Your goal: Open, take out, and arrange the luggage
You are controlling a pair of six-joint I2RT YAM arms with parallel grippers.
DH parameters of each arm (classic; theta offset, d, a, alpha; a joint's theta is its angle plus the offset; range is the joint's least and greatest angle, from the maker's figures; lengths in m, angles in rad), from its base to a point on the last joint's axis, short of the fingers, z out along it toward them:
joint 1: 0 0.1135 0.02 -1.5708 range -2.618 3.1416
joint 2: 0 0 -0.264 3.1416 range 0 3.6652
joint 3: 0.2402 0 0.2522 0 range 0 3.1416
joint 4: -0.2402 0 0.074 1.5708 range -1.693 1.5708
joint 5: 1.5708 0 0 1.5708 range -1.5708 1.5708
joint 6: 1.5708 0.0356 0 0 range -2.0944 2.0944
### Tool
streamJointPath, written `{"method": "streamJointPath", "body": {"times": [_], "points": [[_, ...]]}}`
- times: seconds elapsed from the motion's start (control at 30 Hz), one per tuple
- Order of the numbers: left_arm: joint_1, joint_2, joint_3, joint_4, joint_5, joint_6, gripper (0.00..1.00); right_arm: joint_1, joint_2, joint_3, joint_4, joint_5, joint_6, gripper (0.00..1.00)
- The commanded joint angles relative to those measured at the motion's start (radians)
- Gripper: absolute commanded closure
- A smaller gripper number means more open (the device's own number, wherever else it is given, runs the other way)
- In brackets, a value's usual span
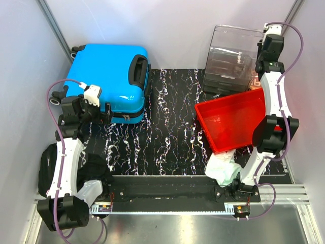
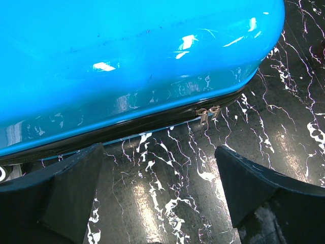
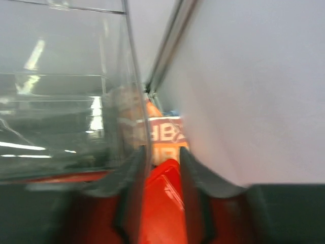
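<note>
The luggage [image 1: 109, 76] lies shut at the far left of the mat [image 1: 167, 127]; my left gripper [image 2: 158, 152] stands spread wide and empty before its seam; centre on the zipper pull [image 2: 208, 114], pinch the tab alone, then draw along the seam. My right gripper [image 3: 161, 157] sits beside the clear box [image 3: 61, 101], empty and only partly open; through the blur I cannot tell whether it is opening, closing or still.

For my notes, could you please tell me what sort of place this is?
Likely a robot test cell: bare white walls close around a black marbled mat, with a metal rail at its edge.
</note>
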Motion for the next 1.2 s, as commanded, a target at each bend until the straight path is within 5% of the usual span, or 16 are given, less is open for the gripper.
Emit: {"method": "streamJointPath", "body": {"times": [0.0, 0.23, 0.47, 0.77, 0.97, 1.17], "points": [[0.001, -0.016, 0.034, 0.024, 0.031, 0.011, 0.05, -0.005, -0.128, -0.023, 0.022, -0.03, 0.012, 0.45], [0.002, -0.009, 0.066, 0.024, 0.006, -0.027, 0.04, 0.113, -0.248, -0.038, 0.036, -0.003, 0.057, 0.21], [0.001, -0.013, 0.101, 0.015, -0.08, -0.068, 0.01, 0.467, -0.333, -0.095, 0.073, 0.054, 0.09, 0.16], [0.001, -0.038, 0.101, -0.014, -0.127, -0.059, 0.01, 0.698, -0.111, -0.075, 0.047, -0.277, 0.423, 0.14], [0.002, -0.033, 0.098, -0.013, -0.136, -0.07, 0.01, 0.793, 0.142, 0.173, -0.026, -0.255, 0.546, 0.17], [0.002, -0.046, 0.088, -0.01, -0.132, -0.064, 0.01, 0.863, 0.506, 0.674, -0.273, -0.11, 0.491, 0.17]]}}
